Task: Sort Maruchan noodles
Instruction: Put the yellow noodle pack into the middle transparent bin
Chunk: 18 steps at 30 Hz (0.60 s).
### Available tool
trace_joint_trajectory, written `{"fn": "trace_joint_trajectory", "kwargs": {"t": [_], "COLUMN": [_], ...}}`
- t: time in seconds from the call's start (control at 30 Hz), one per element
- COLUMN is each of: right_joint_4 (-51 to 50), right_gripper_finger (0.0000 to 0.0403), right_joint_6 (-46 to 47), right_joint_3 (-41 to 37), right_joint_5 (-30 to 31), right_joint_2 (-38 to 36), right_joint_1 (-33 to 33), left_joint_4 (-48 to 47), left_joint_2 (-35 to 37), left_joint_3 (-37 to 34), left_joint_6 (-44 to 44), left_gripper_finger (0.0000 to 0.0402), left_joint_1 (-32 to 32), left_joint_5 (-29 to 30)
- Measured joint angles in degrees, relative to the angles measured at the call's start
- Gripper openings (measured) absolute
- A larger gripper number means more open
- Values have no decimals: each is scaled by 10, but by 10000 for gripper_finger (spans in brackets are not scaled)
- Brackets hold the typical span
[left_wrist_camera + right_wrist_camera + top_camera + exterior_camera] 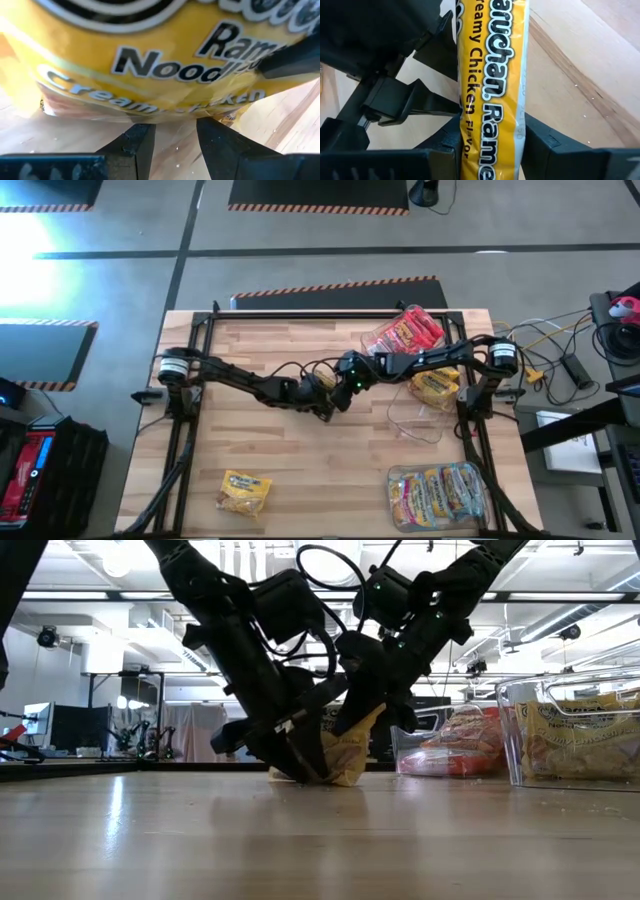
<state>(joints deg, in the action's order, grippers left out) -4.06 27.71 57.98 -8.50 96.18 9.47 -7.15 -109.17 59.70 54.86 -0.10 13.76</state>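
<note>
Both dark arms meet over the middle of a wooden table, sharing one yellow Maruchan packet labelled creamy chicken ramen. The packet stands on edge, its lower edge touching the wood, between the two grippers. The right gripper has its fingers pressed against both flat faces of the packet, clamped on it edge-on. The left gripper sits at the packet's lower seam; its fingers are set narrowly apart, and whether they pinch the seam or merely rest under it cannot be told. The packet is a flat, crinkly plastic square, bright yellow with black and white lettering and a clear crimped seam along its edge. It probably weighs very little; the wrapper looks slick and yielding, while the noodle block inside is likely brittle, so a firm squeeze could crack it. A hold across the flat faces near the middle seems safest, since a grip on the thin seam alone could slip. To the right of the held packet stand clear tubs: one with red packets, one with yellow packets. Nearer the front edge, a tub holds mixed packets, and a loose yellow packet lies to the held packet's front left.
</note>
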Motion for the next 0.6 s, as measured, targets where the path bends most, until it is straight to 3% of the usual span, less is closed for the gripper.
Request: {"fn": "trace_joint_trajectory", "kwargs": {"t": [0.33,0.6], "right_joint_4": [-4,-17], "right_gripper_finger": [119,118], "right_joint_6": [1,-6], "right_joint_3": [0,0], "right_joint_5": [-6,-9], "right_joint_2": [-1,-4], "right_joint_1": [3,13], "left_joint_4": [-13,-4], "left_joint_2": [38,114], "left_joint_3": [-5,-63], "left_joint_6": [-6,4], "left_gripper_finger": [131,131], "left_joint_1": [-2,-3], "left_joint_5": [-6,-6]}}
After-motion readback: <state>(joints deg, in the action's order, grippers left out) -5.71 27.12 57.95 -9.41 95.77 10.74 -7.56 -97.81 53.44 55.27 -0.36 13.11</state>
